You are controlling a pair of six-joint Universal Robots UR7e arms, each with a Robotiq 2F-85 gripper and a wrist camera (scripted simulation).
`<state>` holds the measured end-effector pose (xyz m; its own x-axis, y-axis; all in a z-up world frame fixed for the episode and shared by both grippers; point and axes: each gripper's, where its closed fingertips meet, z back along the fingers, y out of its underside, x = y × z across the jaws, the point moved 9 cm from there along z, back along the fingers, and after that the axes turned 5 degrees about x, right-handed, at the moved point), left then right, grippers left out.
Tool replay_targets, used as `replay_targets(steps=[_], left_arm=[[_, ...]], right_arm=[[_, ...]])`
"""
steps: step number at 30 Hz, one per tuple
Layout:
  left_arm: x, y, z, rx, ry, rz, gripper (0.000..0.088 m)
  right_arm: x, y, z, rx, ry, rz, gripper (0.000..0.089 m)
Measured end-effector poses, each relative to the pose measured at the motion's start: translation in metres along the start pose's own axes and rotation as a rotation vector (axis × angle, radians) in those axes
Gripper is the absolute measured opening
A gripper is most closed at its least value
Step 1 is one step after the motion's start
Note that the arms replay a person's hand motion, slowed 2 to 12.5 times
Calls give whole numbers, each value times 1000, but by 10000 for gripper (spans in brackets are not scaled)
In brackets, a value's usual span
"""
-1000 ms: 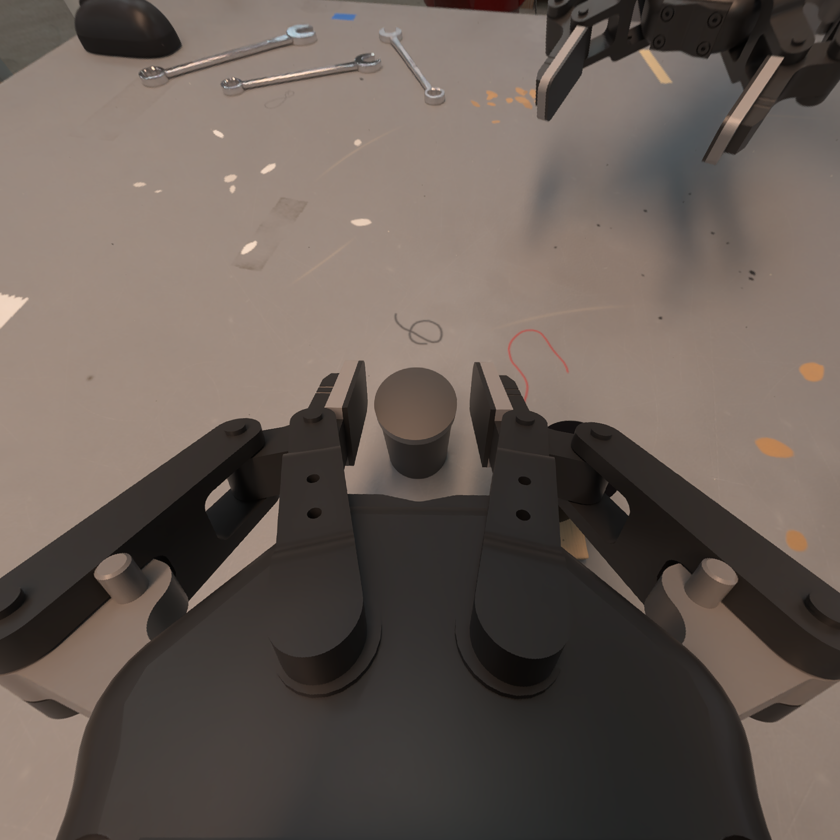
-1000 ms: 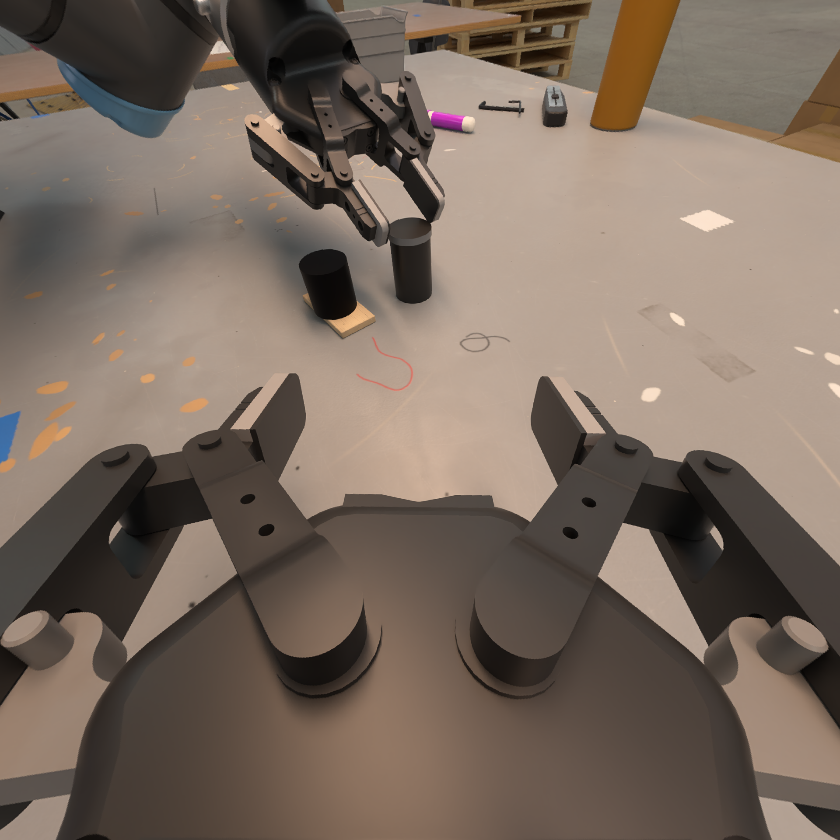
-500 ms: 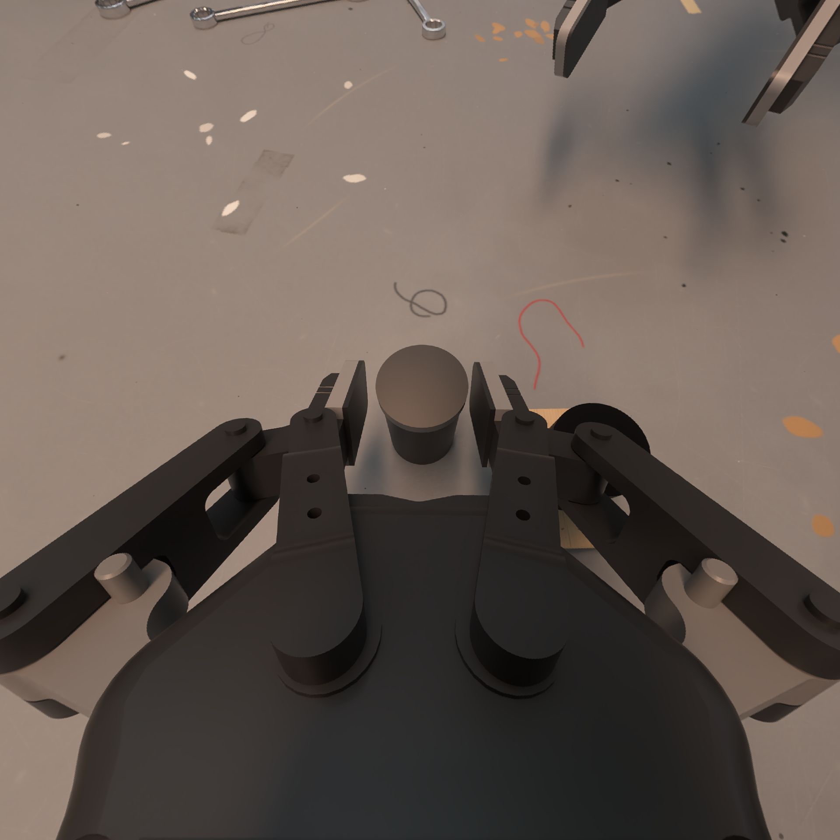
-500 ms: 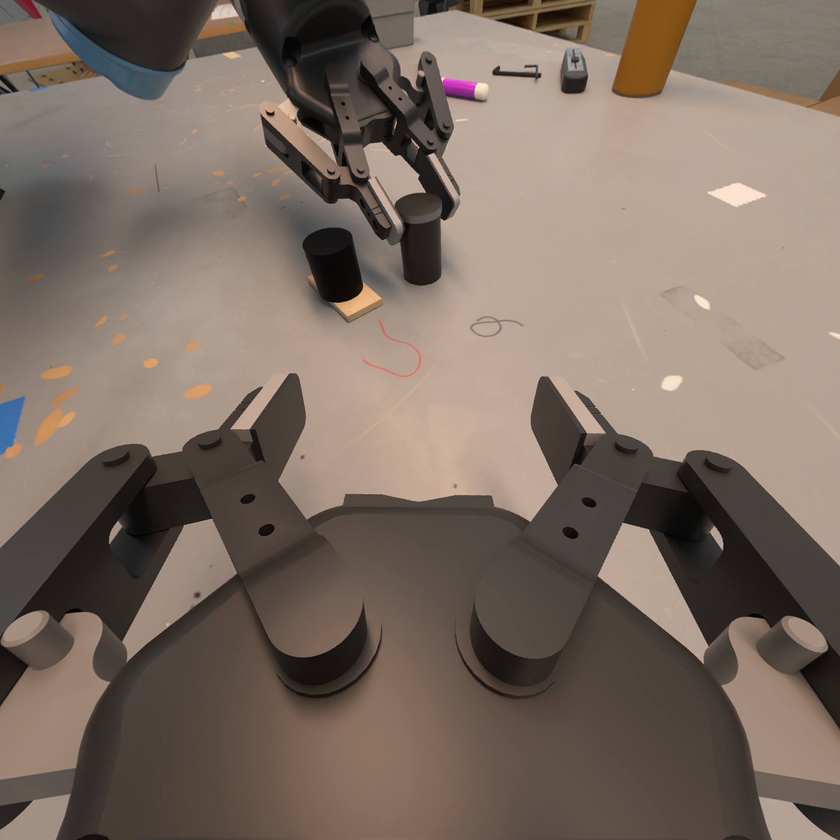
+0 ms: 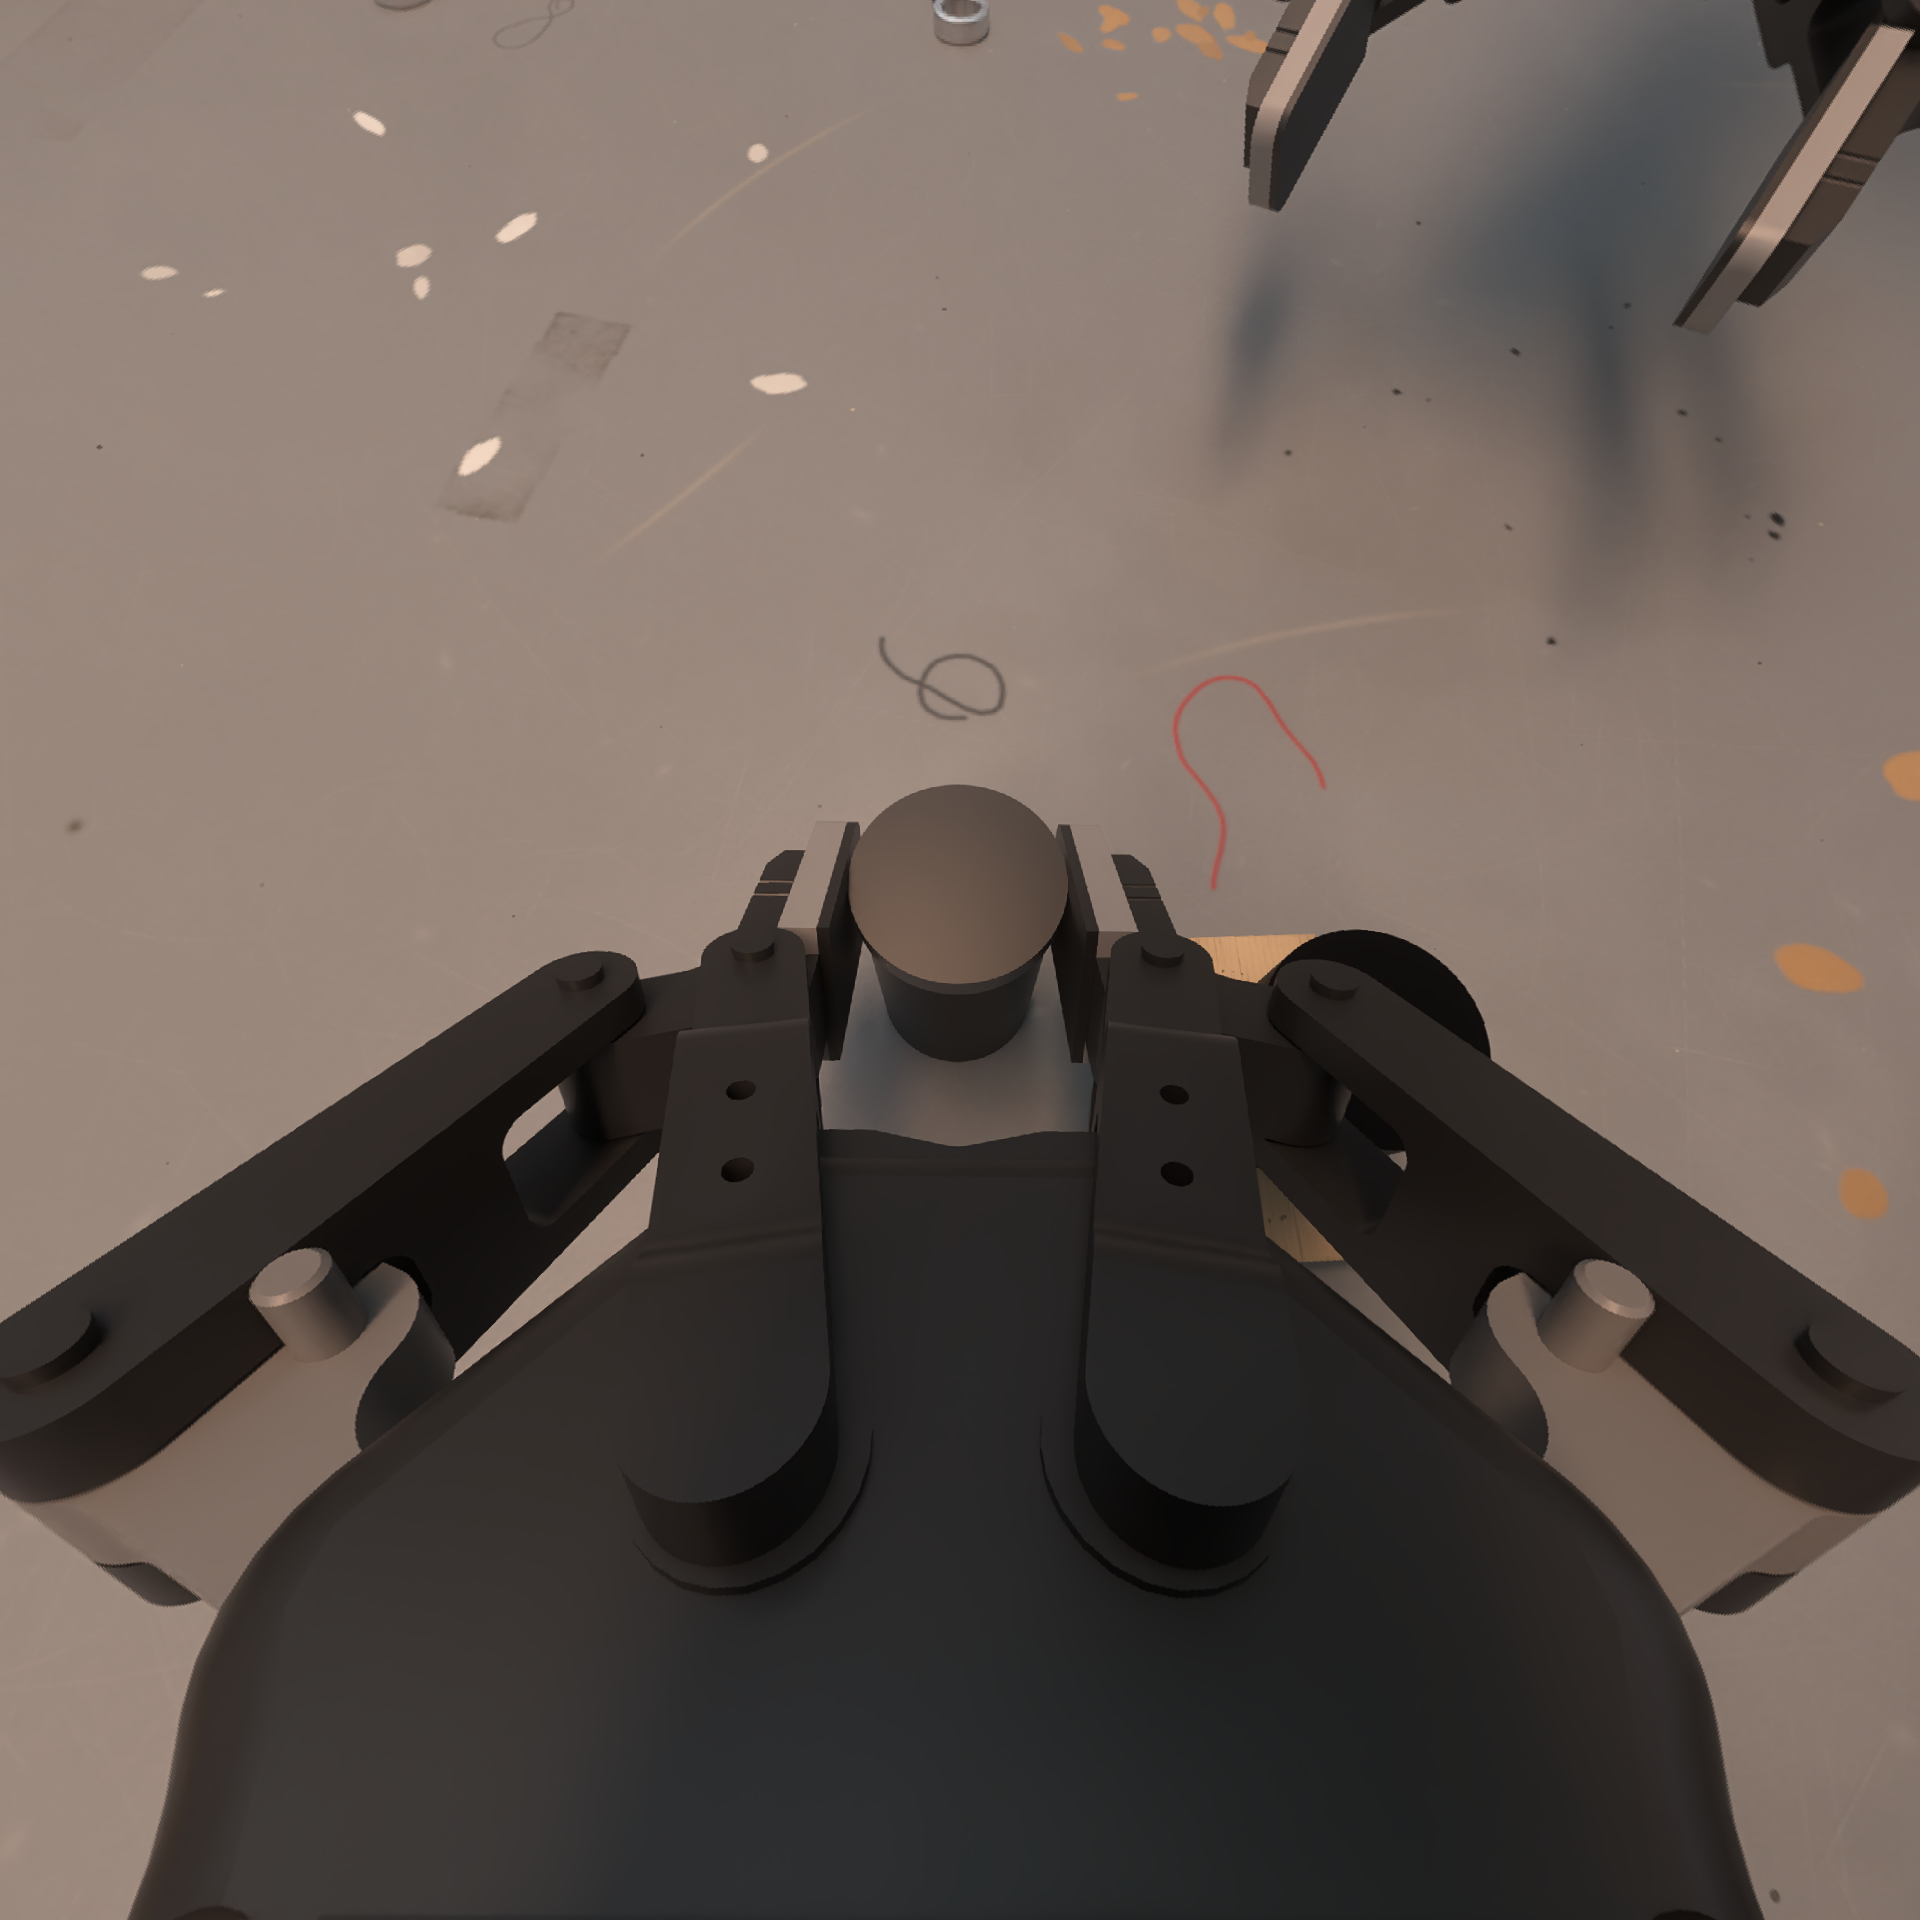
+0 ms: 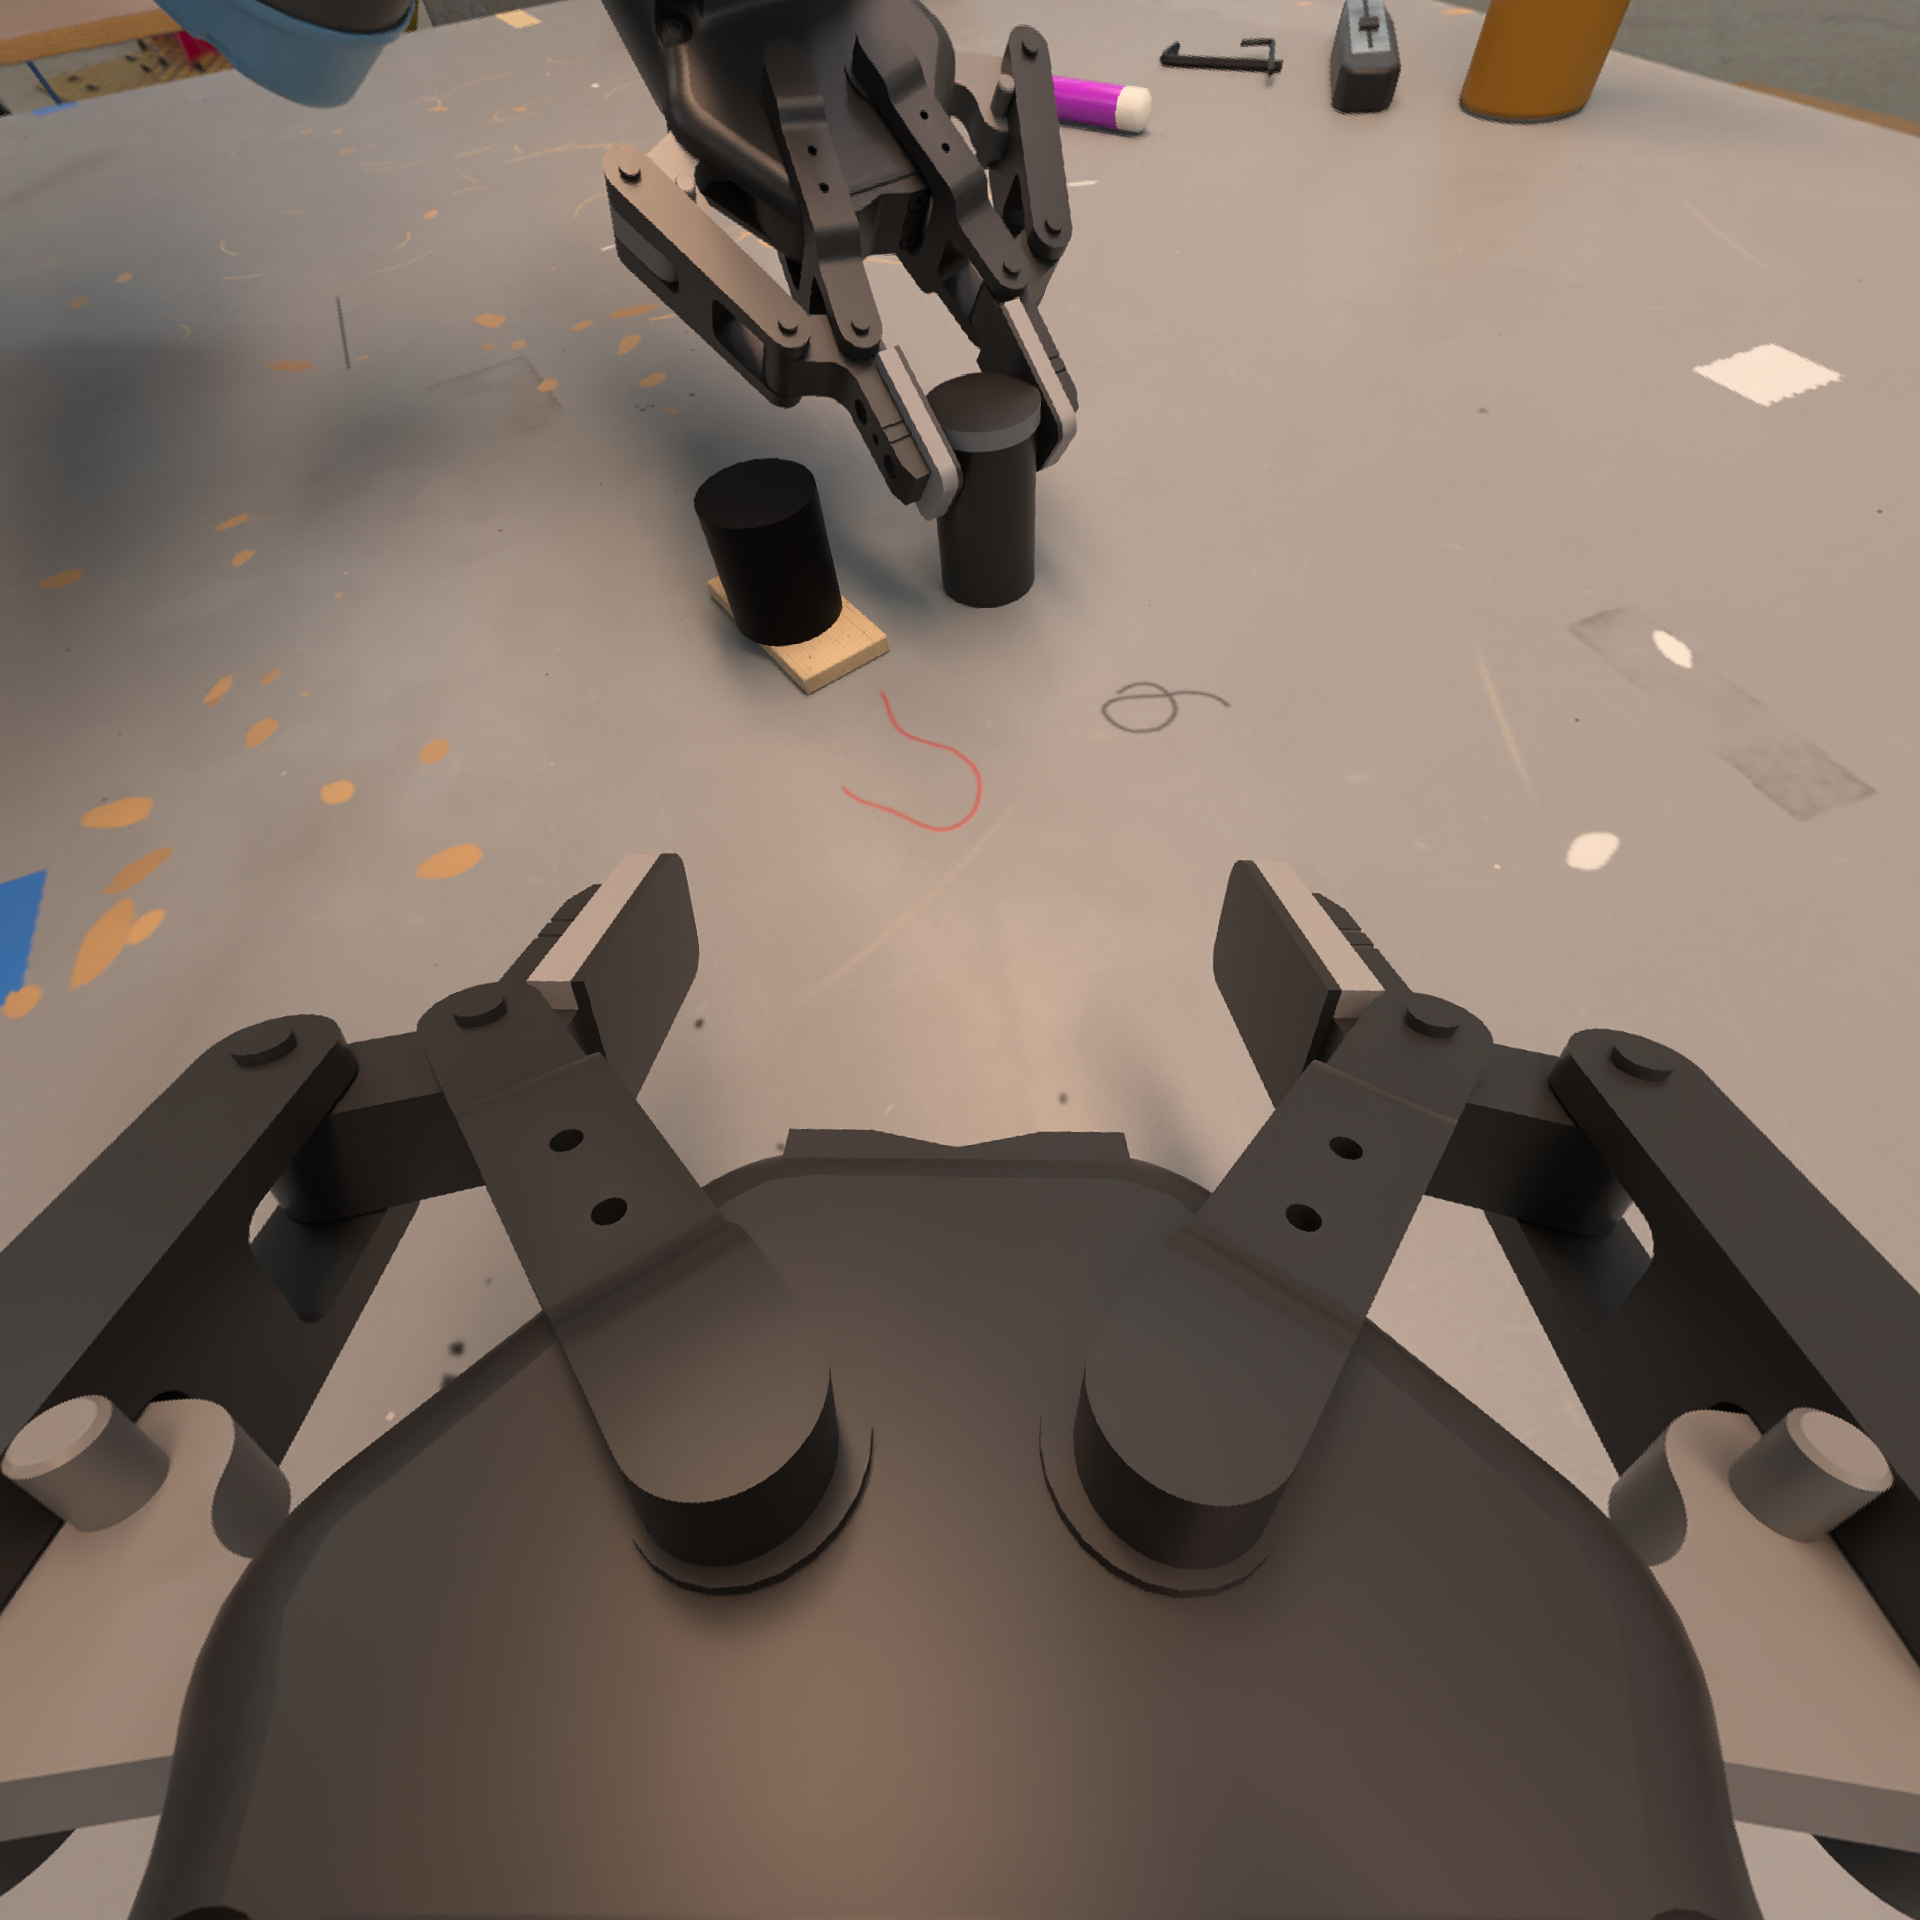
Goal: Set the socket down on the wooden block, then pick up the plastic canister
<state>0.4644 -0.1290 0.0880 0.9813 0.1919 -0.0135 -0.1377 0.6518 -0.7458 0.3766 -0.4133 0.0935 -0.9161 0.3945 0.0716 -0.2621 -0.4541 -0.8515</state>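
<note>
The dark grey plastic canister (image 6: 985, 520) stands upright on the table; in the left wrist view its round cap (image 5: 958, 891) sits between my fingers. My left gripper (image 5: 958, 883) is shut on the canister's cap, pads against both sides; it also shows in the right wrist view (image 6: 992, 457). The black socket (image 6: 769, 551) stands upright on the flat wooden block (image 6: 836, 652), just left of the canister. In the left wrist view the socket (image 5: 1387, 961) and block (image 5: 1236, 956) are partly hidden behind my right finger link. My right gripper (image 6: 956, 935) is open and empty, hovering nearer the camera side.
A purple marker (image 6: 1101, 104), a black hex key (image 6: 1221, 57), a small dark tool (image 6: 1366, 62) and an orange post (image 6: 1538, 52) stand at the far edge. The right gripper's fingers (image 5: 1299, 114) hang at the top right of the left wrist view. A wrench end (image 5: 961, 21) lies far ahead.
My left gripper has come down around the canister and its fingers have closed from a small gap onto the cap. The right gripper stays open and has drawn slightly closer.
</note>
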Motion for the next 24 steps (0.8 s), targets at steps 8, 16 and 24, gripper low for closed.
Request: replay_targets(steps=[8,16,24], left_arm=[[-1,-2,1,-14,-1,11,329],[3,-13,18,-96,-13,46,329],[8,-27,34,-110,-18,52,329]], right_arm=[[2,0,-4,25,0,5,854],[6,-4,-10,50,10,23,854],[12,-13,-22,66,-8,56,854]])
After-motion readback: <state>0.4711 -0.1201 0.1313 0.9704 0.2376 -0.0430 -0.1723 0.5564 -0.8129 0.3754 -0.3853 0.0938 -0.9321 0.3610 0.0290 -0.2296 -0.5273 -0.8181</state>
